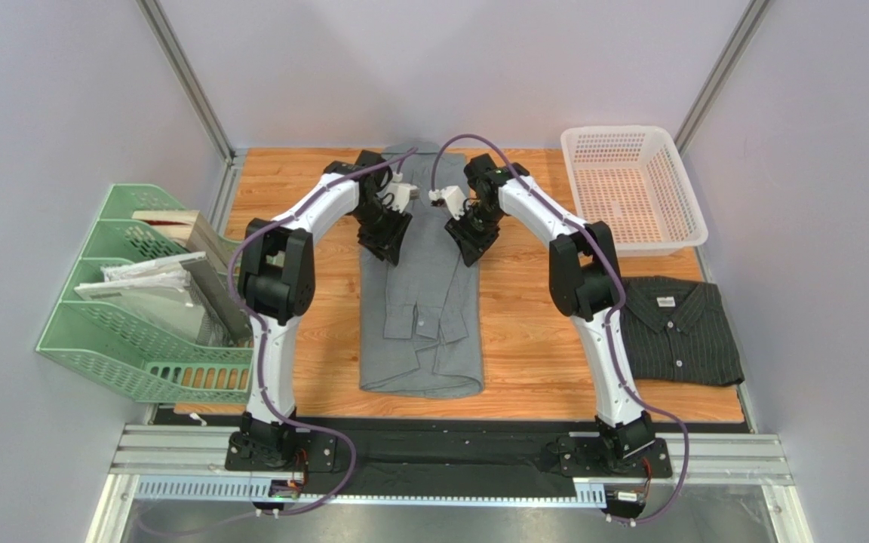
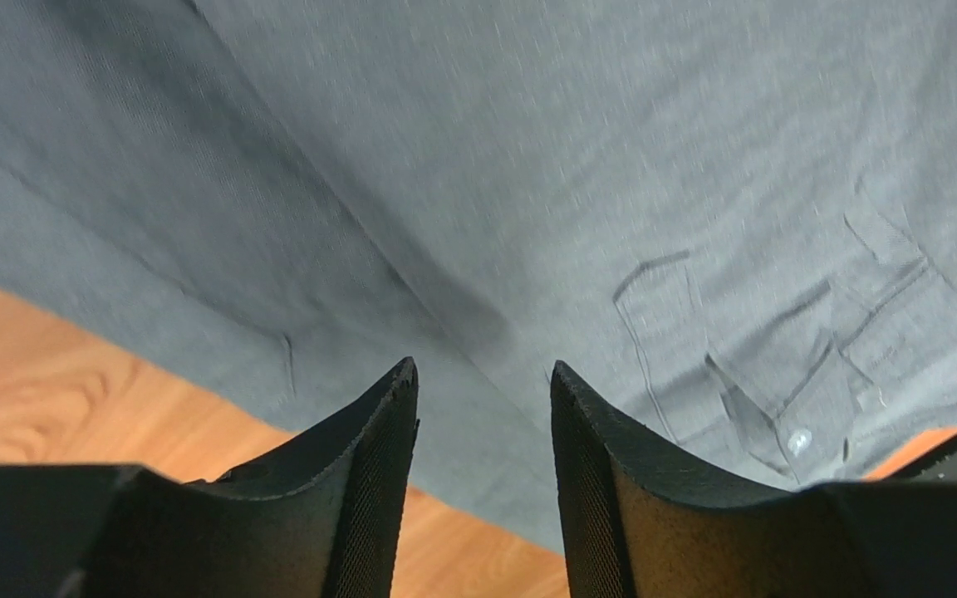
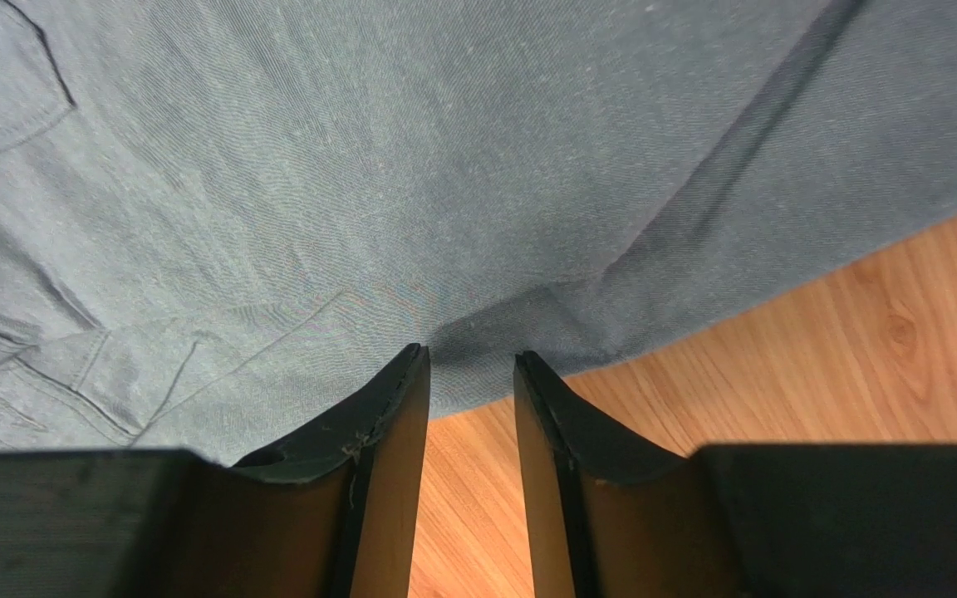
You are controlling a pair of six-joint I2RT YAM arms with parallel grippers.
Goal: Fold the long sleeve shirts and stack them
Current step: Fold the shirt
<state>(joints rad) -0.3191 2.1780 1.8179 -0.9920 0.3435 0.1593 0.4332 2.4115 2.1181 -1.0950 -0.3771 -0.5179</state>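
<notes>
Left gripper [image 2: 484, 371]: fingers parted to a middling gap with nothing between them, poised over the left long edge of the grey shirt [image 1: 422, 311], towards its far end.
Right gripper [image 3: 471, 358]: fingers parted only narrowly and gripping nothing, tips right at the grey shirt's right long edge, where a crease runs up to them.
Grey shirt: lies flat as a long narrow strip, sides and sleeves turned in, cuffs showing on top.
Pinstriped shirt [image 1: 677, 328]: well to the right of the grey shirt, folded into a neat rectangle, collar and label up.
Step in hand: the lengthwise folds look done – what remains is the crosswise fold, then stacking.
Next move: each gripper probably has to close on its own edge through all the layers, then both lift together and carry the far end over towards the near hem – evenly, or the strip skews.
Mesh basket [image 1: 632, 187]: beyond the pinstriped shirt, far right of the grey shirt.
File rack [image 1: 133, 306]: green, off the grey shirt's left.
</notes>
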